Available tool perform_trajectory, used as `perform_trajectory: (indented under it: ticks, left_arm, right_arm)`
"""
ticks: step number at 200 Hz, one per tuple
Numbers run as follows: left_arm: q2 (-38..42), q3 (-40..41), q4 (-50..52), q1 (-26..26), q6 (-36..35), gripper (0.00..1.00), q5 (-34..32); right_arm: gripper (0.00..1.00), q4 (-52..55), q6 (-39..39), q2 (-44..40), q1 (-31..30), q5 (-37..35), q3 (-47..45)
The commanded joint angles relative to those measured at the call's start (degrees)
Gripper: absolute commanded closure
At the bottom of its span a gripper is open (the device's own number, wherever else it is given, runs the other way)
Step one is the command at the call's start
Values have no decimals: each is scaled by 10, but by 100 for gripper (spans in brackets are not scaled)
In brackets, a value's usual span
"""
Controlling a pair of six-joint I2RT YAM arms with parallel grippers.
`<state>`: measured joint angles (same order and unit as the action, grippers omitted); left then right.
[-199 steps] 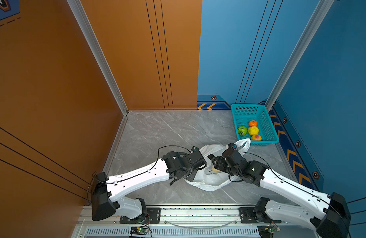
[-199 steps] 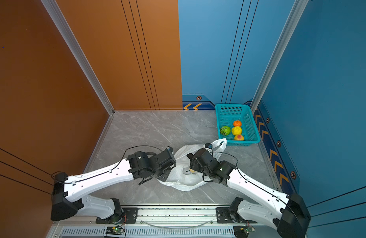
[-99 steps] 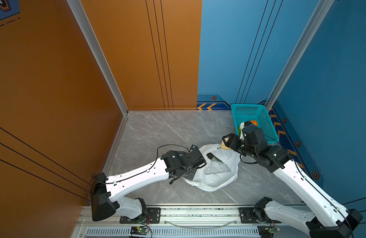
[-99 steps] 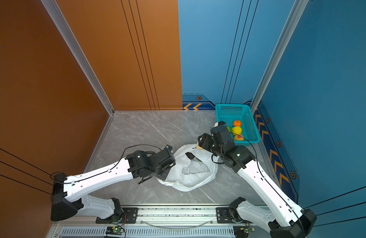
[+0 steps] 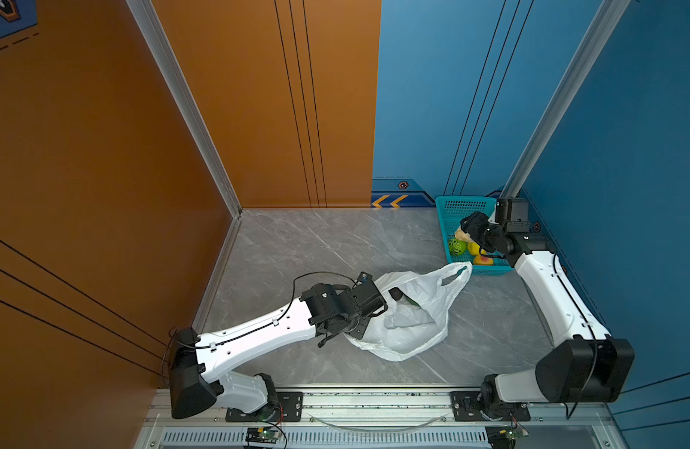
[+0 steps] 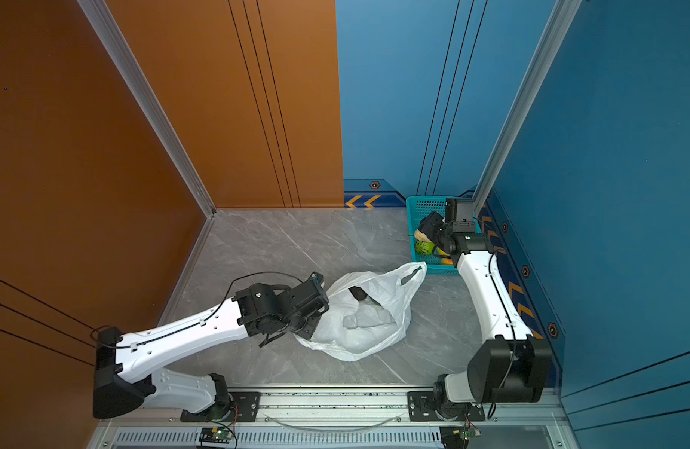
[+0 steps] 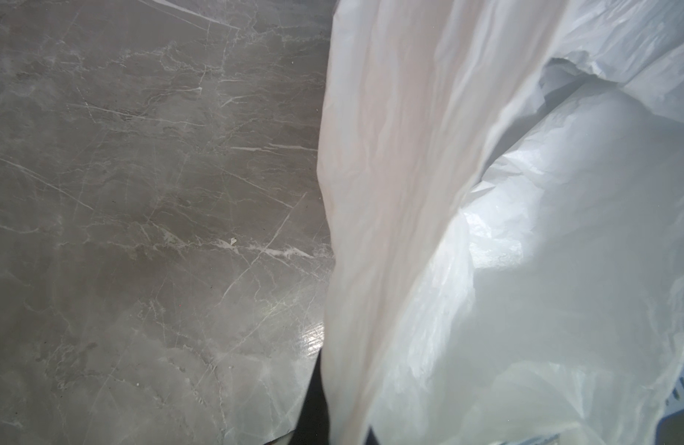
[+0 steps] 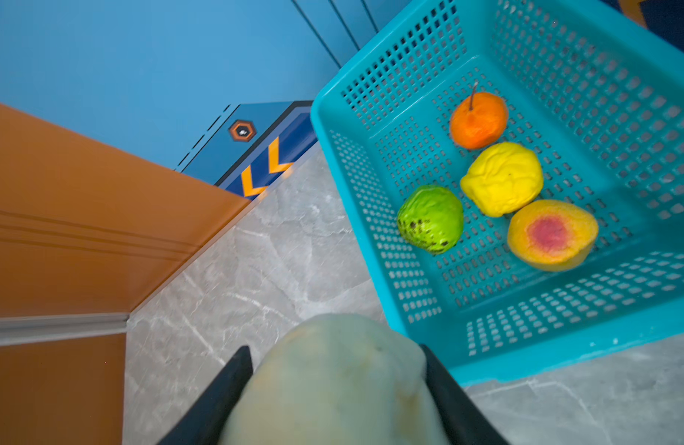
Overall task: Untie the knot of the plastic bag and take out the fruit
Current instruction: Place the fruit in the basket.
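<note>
The white plastic bag [image 5: 413, 322] lies slumped on the grey floor with its mouth open; the knot does not show. My left gripper [image 5: 376, 311] is shut on the bag's near rim, and in the left wrist view the film [image 7: 390, 192] rises from between its jaws. A dark rounded fruit [image 5: 398, 293] sits inside the mouth. My right gripper [image 8: 334, 352] is shut on a cream-white fruit [image 8: 332, 385] over the teal basket. In the basket lie an orange fruit [image 8: 479, 119], a lumpy yellow one [image 8: 502, 177], a green one [image 8: 430, 217] and a yellow-red peach [image 8: 552, 233].
The teal basket [image 5: 450, 212] stands in the far right corner against the blue wall [image 5: 627, 155]. Orange panels [image 5: 83, 175] close the left side. The bag's handle loop [image 5: 458, 272] reaches toward the basket. The arms' base rail [image 5: 374, 404] runs along the front edge.
My right arm has lifted the cream-white fruit out of the bag and carried it back and right to the basket. The left arm has stayed on the bag's rim.
</note>
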<state>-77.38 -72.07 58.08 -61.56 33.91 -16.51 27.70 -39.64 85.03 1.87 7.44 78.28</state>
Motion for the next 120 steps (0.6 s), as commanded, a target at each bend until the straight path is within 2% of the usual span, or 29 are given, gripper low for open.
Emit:
perform_trajectory:
  ticks: [1,41,73,90,120]
  left_arm:
    - [17,-9,8,8,0,100,-10]
    - [28,-4,8,11,1,100,-10]
    - [35,1,7,11,6,100,-12]
    - [38,0,8,11,6,100,-12]
    - [41,0,8,11,7,100,-13]
  right_arm:
    - [45,-63,11,79,30,12,32]
    - [43,-75,21,219,49,-6,116]
    - [37,-65,25,304,52,-16,179]
    - [28,-48,26,334,52,-14,208]
    - [10,-34,27,328,48,-22,207]
